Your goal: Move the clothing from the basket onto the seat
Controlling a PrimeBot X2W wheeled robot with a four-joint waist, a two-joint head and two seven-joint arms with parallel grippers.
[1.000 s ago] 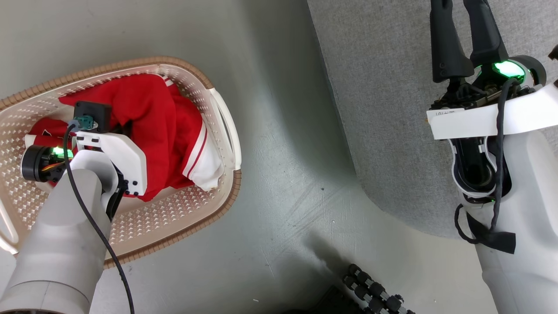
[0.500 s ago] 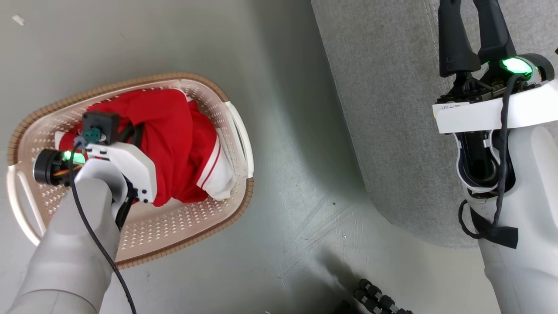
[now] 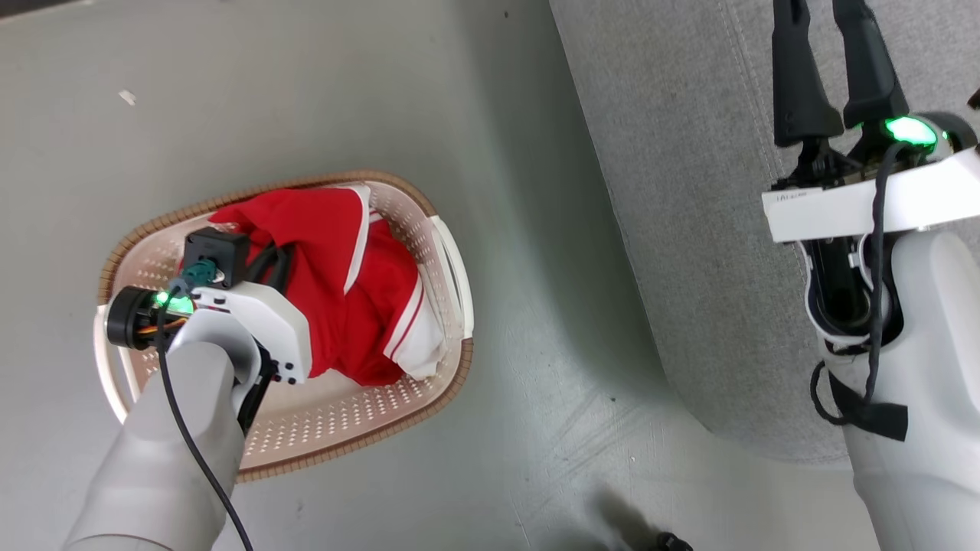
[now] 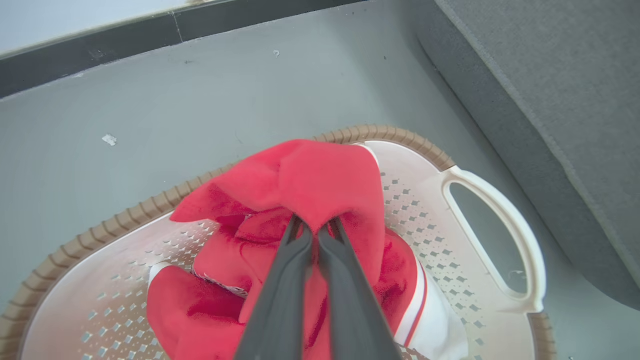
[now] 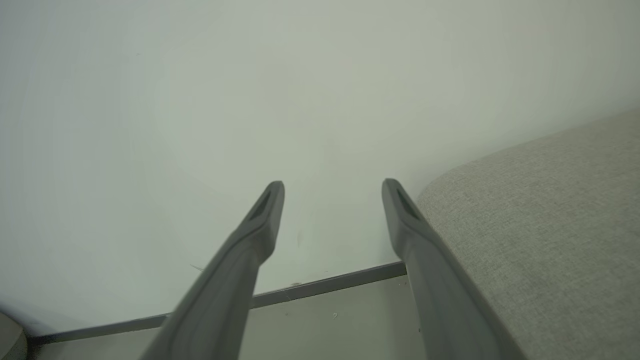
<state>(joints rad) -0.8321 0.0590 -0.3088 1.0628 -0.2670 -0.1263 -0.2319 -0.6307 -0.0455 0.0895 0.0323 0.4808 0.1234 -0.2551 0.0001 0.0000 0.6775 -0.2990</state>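
While my left fingers [image 4: 295, 250] clench a fold of clothing [image 4: 320, 175], it lies in the basket [image 4: 150, 207] at 9 o'clock, the seat [image 3: 689, 191] at 2. Right fingers [image 5: 265, 210] spread, empty. Risk: this shallow pinch slips, or trailing cloth snags and spills onto the floor [image 3: 536, 344].

Home-like setting, laundry basket [image 3: 337, 417], upholstered seat [image 3: 689, 191]
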